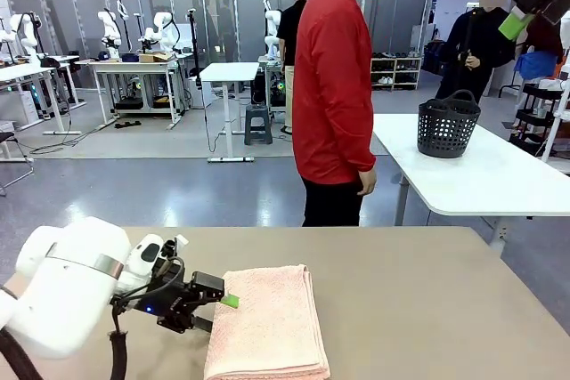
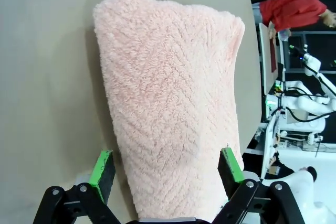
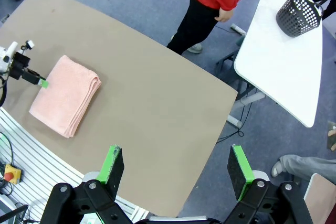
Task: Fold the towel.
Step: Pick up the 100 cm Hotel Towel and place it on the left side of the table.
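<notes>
the left gripper (image 1: 220,302) sits low over the near left part of the table (image 1: 427,291), its green-padded fingers spread wide apart and holding nothing; in the front view one green pad rests right at the left edge of the towel (image 1: 267,322). from the left wrist camera the left gripper's two fingers (image 2: 103,167) stand either side of the towel's near end, so the cloth lies between them and runs away from the gripper across the table. the towel is folded into a thick oblong stack, flat on the tan table top, its layered edges showing on one long side in the right wrist view, where it lies near the table's corner beside the left gripper. the right gripper (image 3: 176,167) is raised high above the table, fingers wide apart and empty, well apart from the towel and looking down on it. beyond the far edge of the table a person in a red jacket (image 1: 332,86) stands side-on, one hand (image 1: 366,182) hanging down. behind and to the right, a dark perforated basket (image 1: 448,124) stands on a white table (image 1: 499,175).
</notes>
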Action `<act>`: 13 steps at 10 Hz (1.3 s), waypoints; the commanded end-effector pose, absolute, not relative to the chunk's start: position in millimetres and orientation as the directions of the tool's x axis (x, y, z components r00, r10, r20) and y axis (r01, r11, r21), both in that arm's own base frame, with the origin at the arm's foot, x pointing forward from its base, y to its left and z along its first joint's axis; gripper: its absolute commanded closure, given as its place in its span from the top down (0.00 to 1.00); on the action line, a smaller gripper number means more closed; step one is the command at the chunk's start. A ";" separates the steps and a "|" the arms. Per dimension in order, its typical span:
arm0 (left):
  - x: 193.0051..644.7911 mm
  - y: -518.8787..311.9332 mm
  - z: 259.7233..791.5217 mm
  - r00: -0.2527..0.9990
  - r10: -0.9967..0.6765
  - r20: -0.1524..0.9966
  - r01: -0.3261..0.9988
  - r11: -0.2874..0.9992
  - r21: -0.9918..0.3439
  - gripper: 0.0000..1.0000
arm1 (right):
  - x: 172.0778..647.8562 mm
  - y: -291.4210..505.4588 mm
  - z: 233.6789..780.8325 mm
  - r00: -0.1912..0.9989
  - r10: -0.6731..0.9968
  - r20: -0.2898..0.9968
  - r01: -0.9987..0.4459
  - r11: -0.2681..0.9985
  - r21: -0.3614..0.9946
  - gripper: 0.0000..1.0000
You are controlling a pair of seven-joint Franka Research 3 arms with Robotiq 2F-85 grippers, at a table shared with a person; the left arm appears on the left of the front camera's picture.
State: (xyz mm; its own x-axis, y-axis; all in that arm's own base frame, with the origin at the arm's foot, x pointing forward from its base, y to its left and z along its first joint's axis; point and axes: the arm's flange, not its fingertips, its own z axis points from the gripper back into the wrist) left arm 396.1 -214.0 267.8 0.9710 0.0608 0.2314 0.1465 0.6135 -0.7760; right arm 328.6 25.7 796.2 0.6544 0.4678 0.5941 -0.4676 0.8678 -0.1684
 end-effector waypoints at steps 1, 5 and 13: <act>402.2 -229.0 253.6 0.972 0.064 0.228 0.150 0.575 -0.804 0.98 | 327.2 23.8 795.9 0.652 0.478 0.589 -0.476 0.862 -0.173 1.00; 405.3 -234.3 253.2 0.970 0.094 0.223 0.137 0.544 -0.828 0.00 | 327.2 23.8 795.9 0.652 0.478 0.589 -0.476 0.862 -0.173 1.00; 402.9 -212.9 277.2 0.966 0.068 0.251 0.177 0.538 -0.824 0.00 | 327.2 23.8 795.9 0.652 0.478 0.589 -0.476 0.862 -0.173 1.00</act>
State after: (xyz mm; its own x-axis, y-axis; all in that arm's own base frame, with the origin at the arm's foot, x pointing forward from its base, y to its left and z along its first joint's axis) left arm 407.8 -222.5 271.0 0.9702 0.0757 0.2302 0.1493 0.5614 -0.8140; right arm 328.6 25.7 796.2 0.6544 0.4678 0.5941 -0.4676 0.8678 -0.1683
